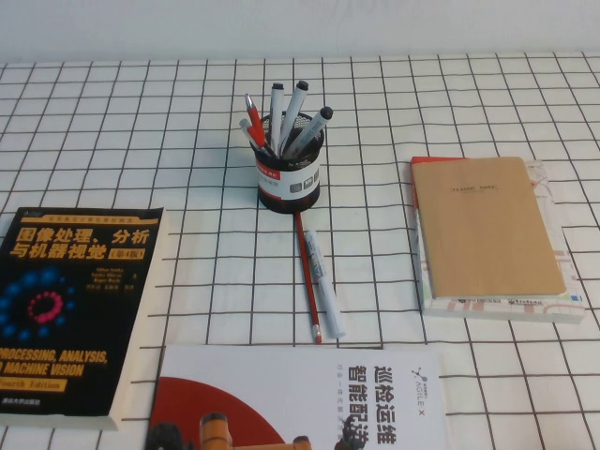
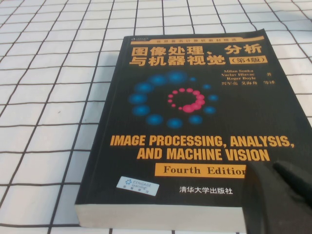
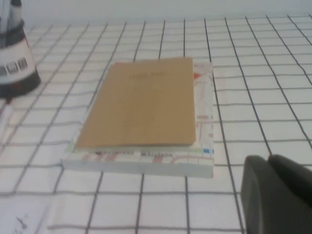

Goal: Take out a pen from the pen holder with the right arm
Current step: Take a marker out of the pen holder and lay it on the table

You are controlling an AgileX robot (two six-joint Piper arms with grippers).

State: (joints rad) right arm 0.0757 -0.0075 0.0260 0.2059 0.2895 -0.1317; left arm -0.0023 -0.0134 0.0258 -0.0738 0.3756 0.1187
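Right hand [image 3: 274, 191] by notebook [image 3: 141, 102], left hand [image 2: 282, 195] in front of textbook [image 2: 161, 126]; pen holder [image 1: 289, 180] black.

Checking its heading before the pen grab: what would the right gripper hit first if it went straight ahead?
Probably the tan notebook on the white book, not the pen holder, which is off to one side; depth is unclear. The right gripper is shut; the left gripper hangs in front of the black book.
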